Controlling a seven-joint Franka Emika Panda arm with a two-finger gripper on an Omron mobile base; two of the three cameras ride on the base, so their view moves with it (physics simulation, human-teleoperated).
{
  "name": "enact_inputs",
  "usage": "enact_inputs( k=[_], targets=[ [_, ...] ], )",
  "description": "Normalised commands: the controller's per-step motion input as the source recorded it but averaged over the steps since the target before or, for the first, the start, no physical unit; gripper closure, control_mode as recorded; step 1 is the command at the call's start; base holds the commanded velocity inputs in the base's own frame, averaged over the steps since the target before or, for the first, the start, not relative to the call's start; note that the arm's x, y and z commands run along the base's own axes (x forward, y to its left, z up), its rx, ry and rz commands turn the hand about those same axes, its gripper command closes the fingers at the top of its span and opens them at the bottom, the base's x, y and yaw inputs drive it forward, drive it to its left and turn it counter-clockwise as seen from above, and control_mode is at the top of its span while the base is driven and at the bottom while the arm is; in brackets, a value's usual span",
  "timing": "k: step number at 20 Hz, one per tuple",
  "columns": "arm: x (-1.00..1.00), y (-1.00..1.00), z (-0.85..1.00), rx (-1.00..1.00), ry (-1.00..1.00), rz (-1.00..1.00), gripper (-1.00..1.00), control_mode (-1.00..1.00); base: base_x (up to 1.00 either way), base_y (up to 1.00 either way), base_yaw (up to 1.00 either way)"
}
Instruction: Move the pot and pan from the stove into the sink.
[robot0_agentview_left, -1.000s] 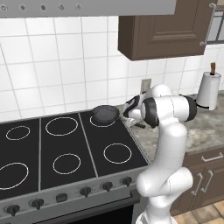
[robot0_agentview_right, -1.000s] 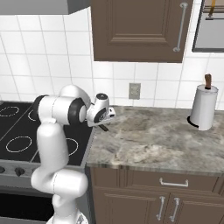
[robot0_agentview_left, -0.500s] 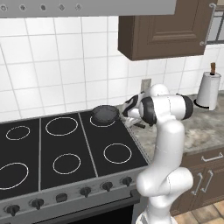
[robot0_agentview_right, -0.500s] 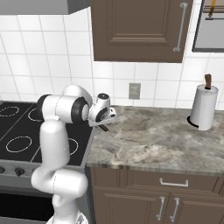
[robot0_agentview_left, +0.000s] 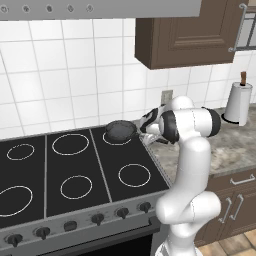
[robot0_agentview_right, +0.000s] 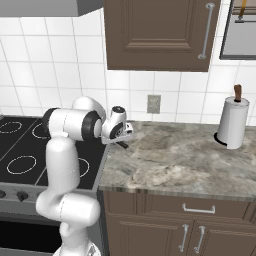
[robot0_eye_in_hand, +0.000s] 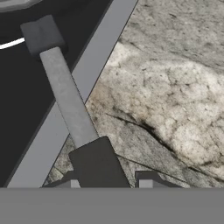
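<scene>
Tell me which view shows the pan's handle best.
The hand view: the pan's handle runs up the picture, its dark grip between the fingertips of the hand. The left base view shows the pan on the stove, with the handle mostly hidden by the arm. In the right base view only a dark stub shows.

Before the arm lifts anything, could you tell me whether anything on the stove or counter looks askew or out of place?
Little stands out. The pan sits on the stove's back right burner, its handle jutting over the stove edge above the counter. The gripper is at the handle's dark end. The paper towel roll stands upright.
</scene>
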Motion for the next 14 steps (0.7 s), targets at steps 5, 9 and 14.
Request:
enact_inputs(
  k=[5,9,14],
  targets=[
    [0.0,0.0,0.0,0.0,0.0,0.0,1.0,-1.0,0.0,0.0,0.0],
    [0.0,0.0,0.12,0.01,0.03,0.0,1.0,-1.0,0.0,0.0,0.0],
    [0.0,0.0,0.55,0.04,0.08,0.0,1.0,-1.0,0.0,0.0,0.0]
  ],
)
